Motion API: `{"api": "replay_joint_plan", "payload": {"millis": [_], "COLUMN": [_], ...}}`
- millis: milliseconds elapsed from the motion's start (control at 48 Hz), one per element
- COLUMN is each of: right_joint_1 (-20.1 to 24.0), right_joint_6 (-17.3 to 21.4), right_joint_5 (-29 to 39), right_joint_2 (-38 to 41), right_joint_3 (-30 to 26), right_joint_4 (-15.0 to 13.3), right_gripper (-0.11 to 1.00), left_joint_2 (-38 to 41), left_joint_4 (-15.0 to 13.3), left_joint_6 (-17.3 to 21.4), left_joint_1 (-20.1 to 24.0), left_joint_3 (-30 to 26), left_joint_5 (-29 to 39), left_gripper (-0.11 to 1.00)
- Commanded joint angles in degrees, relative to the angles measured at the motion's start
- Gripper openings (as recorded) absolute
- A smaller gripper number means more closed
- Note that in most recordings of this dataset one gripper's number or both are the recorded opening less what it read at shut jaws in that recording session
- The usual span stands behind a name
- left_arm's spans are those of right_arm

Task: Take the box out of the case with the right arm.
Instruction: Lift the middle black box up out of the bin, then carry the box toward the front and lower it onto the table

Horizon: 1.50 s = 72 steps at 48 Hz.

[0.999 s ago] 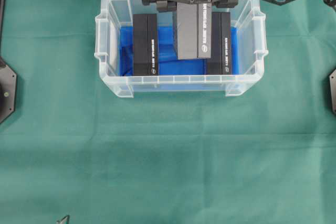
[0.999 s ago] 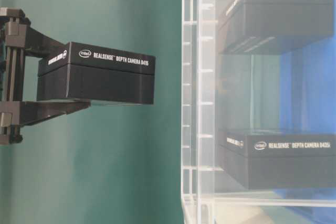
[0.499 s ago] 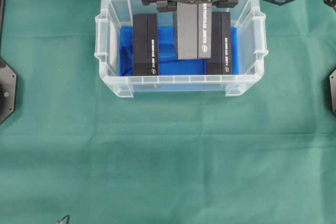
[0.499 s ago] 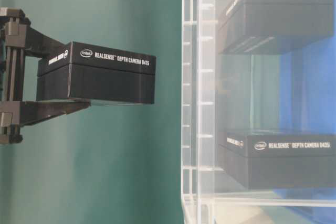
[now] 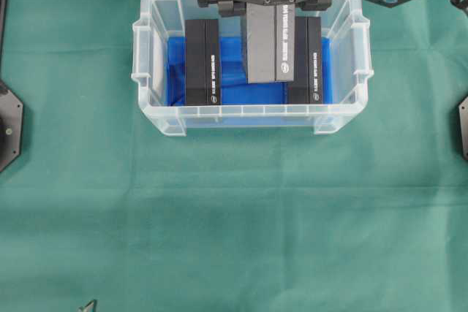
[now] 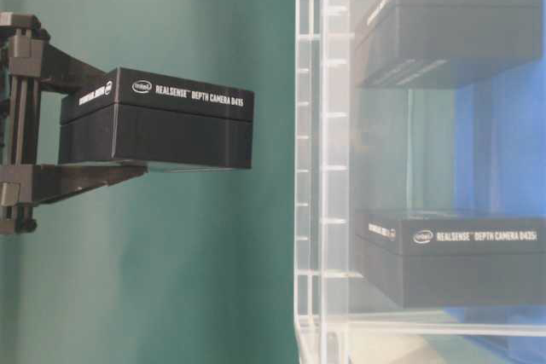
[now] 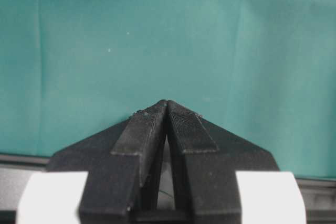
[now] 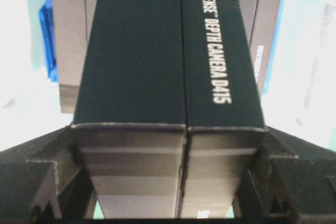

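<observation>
Two boxes left in case point(image 5: 252, 118) | our right hand point(image 6: 21, 151) clamps third box point(image 6: 158, 121) by long sides, top centre overhead, above rim | stiff, light, slick card, we judge | left hand point(image 7: 167, 109) closed, idle

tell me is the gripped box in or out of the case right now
Out. The right gripper holds the box clear of the case wall in the table-level view; two more boxes remain inside.

A robotics lab bench: a plain green cloth point(image 5: 234, 217) covers the table below the right gripper point(image 5: 268, 6), black arm bases point(image 5: 9, 128) sit at both edges, and identical depth-camera boxes point(image 5: 202, 62) lie in the case point(image 5: 150, 100) beneath that gripper.
</observation>
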Motion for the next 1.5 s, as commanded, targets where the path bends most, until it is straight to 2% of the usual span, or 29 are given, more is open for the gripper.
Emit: {"api": "replay_joint_plan", "payload": {"millis": [0,666,1041,1478], "right_joint_1": [0.09,0.97,7.03,17.67], "right_joint_6": [-0.09,0.35,7.03,17.67], "right_joint_5": [-0.26,-0.26,1.14,1.76], "right_joint_2": [-3.25,-3.25,-3.25,-2.99], "right_joint_3": [-1.76,-1.76,-1.76,-1.76], "right_joint_4": [-0.09,-0.26,-0.26,-0.35], "right_gripper": [0.65,0.65,0.65,0.65], "left_joint_2": [0.18,0.18,0.18,0.26], "left_joint_4": [0.09,0.18,0.09,0.09], "left_joint_6": [-0.09,-0.09,-0.09,0.00], "left_joint_1": [0.18,0.18,0.18,0.18], "left_joint_3": [-1.58,-1.58,-1.58,-1.58], "left_joint_5": [-0.18,-0.18,-0.18,-0.18], "left_gripper": [0.00,0.00,0.00,0.00]}}
